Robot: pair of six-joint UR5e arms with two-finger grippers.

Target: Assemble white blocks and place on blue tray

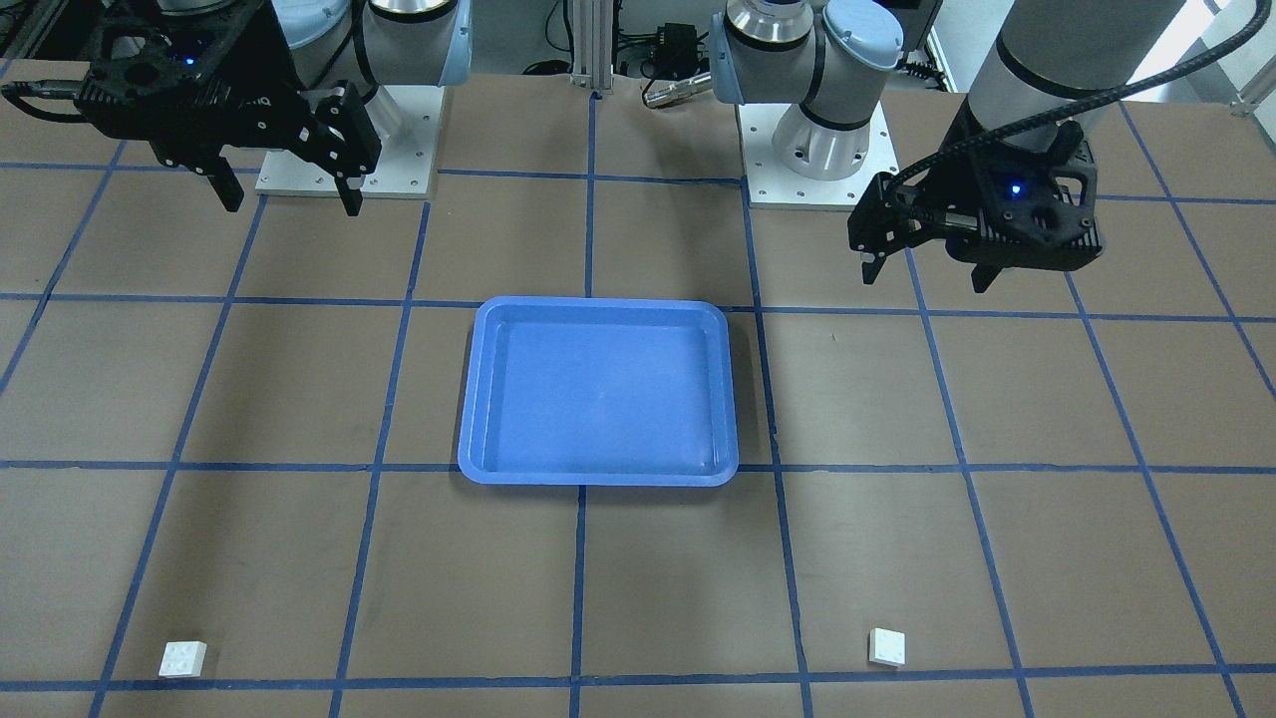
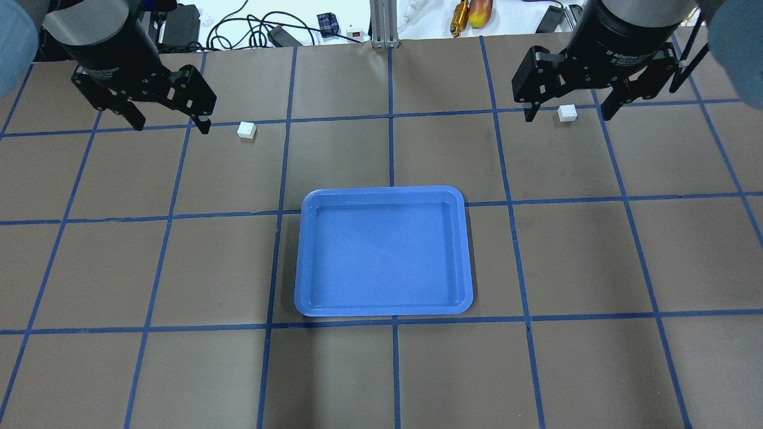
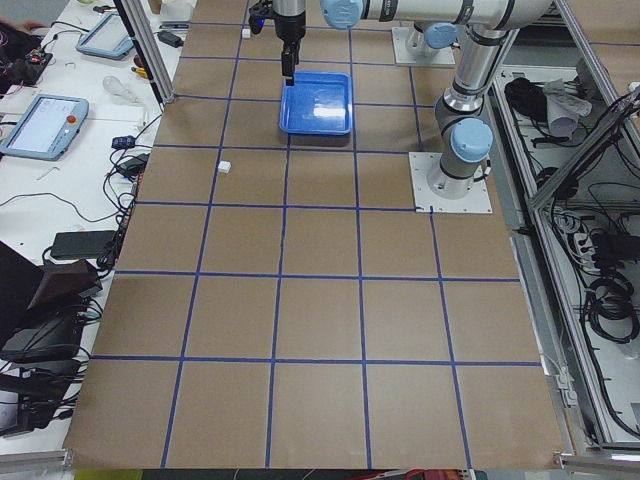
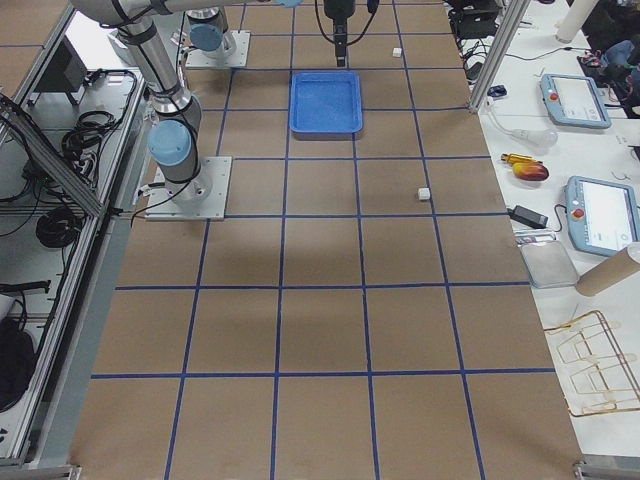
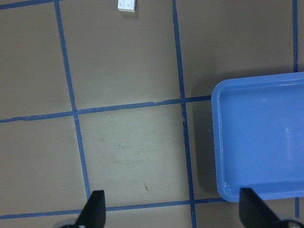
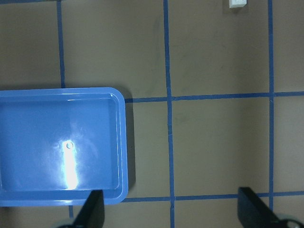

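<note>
The blue tray (image 2: 381,256) lies empty at the table's middle, also in the front view (image 1: 598,389). One white block (image 2: 246,129) sits on the table beyond the tray on my left, also in the front view (image 1: 886,646) and the left wrist view (image 5: 126,4). The other white block (image 2: 567,112) sits on my right, also in the front view (image 1: 183,658) and the right wrist view (image 6: 237,3). My left gripper (image 2: 171,126) (image 1: 927,277) is open and empty, high above the table. My right gripper (image 2: 567,121) (image 1: 291,202) is open and empty, also held high.
The brown table carries a grid of blue tape lines (image 2: 390,149). Cables and tools (image 2: 471,12) lie past its far edge. The arm bases (image 1: 817,150) stand on white plates at the robot's side. Tablets (image 4: 600,215) lie on a side bench.
</note>
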